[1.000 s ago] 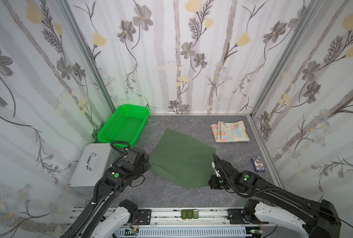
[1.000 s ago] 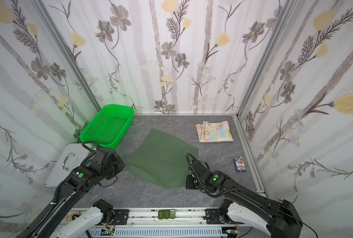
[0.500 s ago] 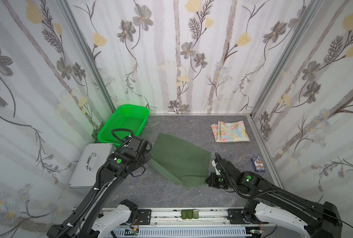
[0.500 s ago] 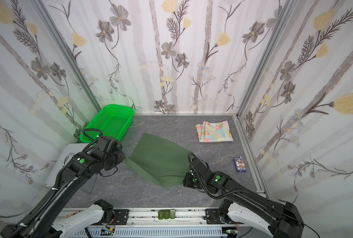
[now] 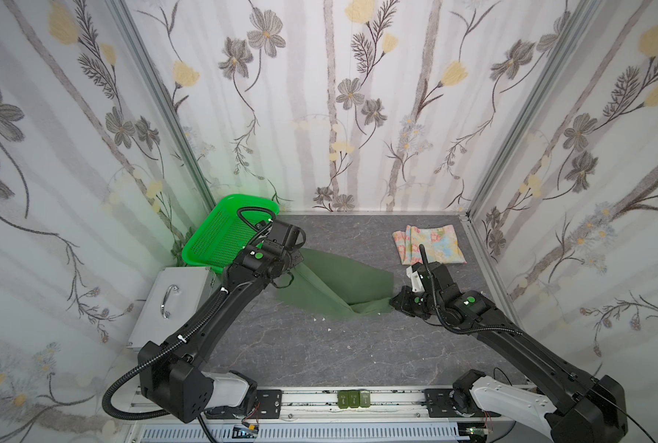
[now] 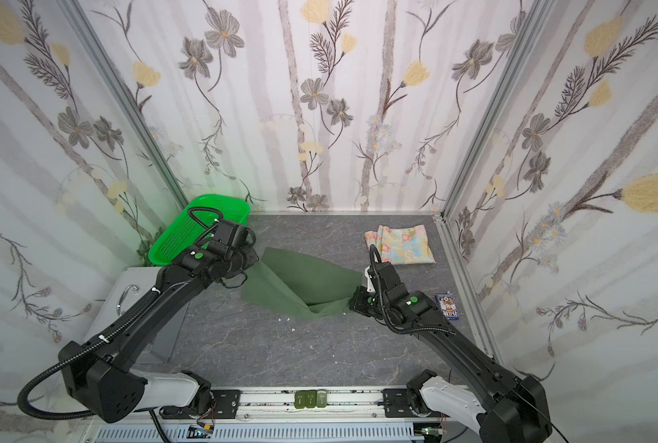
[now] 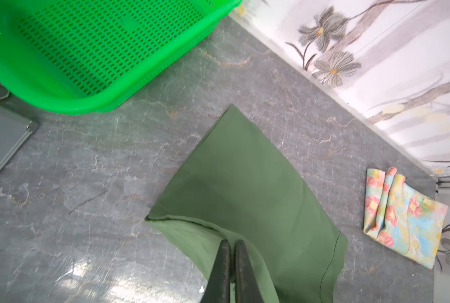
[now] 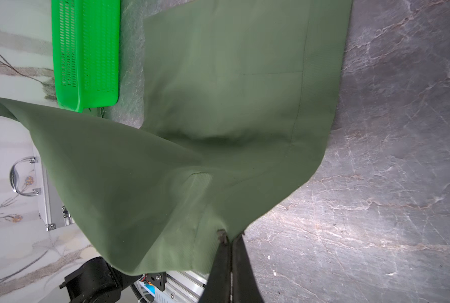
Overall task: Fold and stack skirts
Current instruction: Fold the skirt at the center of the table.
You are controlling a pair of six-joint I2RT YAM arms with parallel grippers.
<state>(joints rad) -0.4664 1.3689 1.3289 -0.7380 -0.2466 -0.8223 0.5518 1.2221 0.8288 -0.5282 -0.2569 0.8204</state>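
Clamped shut on the dark green skirt [image 5: 339, 280] with left fingers [image 7: 220, 267] and right fingers [image 8: 221, 262]; stretched lengthwise between them, left to right over the surface [image 5: 319, 345]

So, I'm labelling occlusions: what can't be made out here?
Small blue printed box: print too small, top view.
Bright green plastic mesh basket: corner behind left arm, both top views.
Dark green cloth skirt: cut off by right wrist view's edge.
Silver metal case: cut off by left wrist view's edge.
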